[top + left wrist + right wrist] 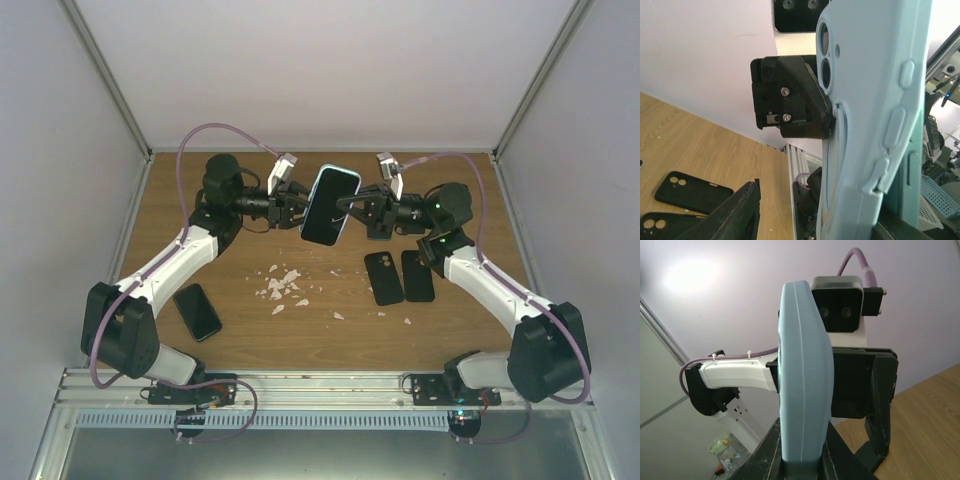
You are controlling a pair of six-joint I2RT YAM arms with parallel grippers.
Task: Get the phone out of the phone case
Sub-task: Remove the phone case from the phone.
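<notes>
The phone [325,215] is held in the air over the middle of the table, dark screen up, inside a light blue phone case [341,173]. My right gripper [352,212] is shut on it from the right. In the right wrist view the case [805,380] stands edge-on, pinched between both fingers [804,440]. My left gripper [303,208] reaches in from the left. In its wrist view the case back [865,125] with the camera cutout lies between the jaws [825,215], and a clear gap separates the near finger [735,215] from the case. A teal edge [912,185] shows beside the case's lip.
Two empty black cases [383,277] [417,275] lie on the wooden table right of centre, and both show in the left wrist view [692,191]. A black phone [198,311] lies at the left by my left arm. White scraps [283,287] are scattered in the middle.
</notes>
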